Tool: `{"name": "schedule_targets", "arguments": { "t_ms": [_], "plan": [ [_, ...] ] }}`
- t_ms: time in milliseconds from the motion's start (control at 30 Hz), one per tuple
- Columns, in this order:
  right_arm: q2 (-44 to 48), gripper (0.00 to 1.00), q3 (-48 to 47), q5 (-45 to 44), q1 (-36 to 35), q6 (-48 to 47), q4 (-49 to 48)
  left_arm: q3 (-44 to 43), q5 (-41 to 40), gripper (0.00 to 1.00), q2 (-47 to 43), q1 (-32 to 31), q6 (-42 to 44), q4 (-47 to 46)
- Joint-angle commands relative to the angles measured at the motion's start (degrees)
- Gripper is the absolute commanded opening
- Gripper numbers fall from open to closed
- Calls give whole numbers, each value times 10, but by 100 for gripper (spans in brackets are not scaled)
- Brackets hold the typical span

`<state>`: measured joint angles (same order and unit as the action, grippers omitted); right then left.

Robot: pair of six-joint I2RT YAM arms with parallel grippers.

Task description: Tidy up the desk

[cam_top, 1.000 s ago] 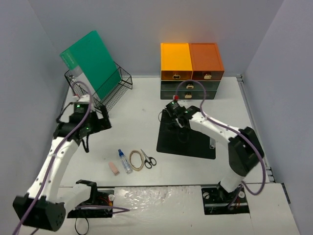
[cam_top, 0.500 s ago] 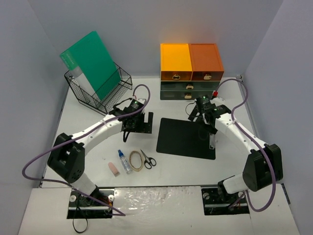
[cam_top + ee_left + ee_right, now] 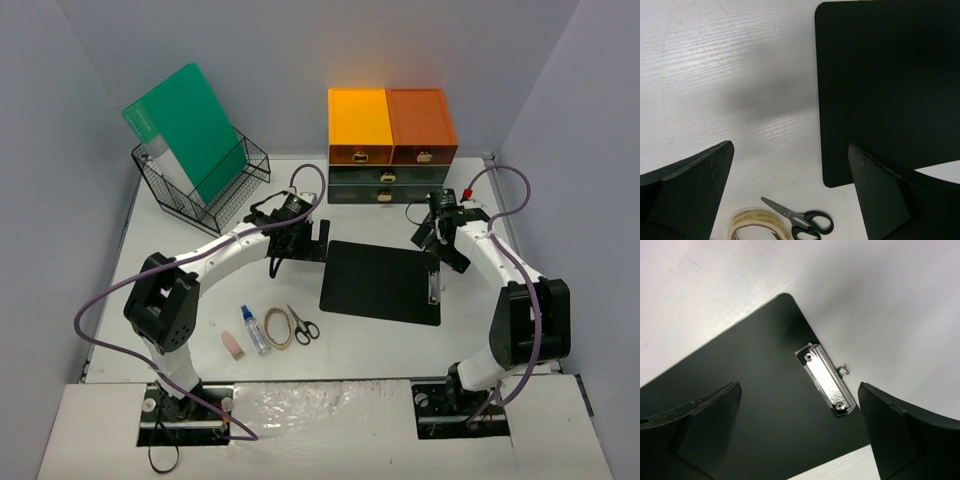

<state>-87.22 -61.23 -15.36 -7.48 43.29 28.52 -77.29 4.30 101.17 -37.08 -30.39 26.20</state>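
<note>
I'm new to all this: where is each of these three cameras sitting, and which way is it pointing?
Top external: fixed above and behind the bases, looking down on the whole desk; left arm and right arm show.
Left wrist: on the left arm, looking down past the open left pincer at the clipboard edge, scissors, tape.
Right wrist: on the right arm, looking down past the open right pincer at the clipboard's metal clip.
Shared: both wrist views catch the same clipboard, from opposite ends.

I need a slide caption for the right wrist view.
Right gripper, jaws open, above the black clipboard and its metal clip on the desk.
</note>
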Motion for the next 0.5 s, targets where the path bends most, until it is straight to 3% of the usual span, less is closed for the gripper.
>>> {"name": "schedule_targets", "arguments": {
  "t_ms": [0,267,467],
  "plan": [
    [4,100,31,7,12,0,-6,-44,-3,97,0,-5,2,-24],
    [29,98,104,0,15,11,-19,-58,-8,97,16,-11,10,-21],
    [20,73,136,8,14,13,-54,-64,-9,97,25,-12,12,-19]
  ]
}}
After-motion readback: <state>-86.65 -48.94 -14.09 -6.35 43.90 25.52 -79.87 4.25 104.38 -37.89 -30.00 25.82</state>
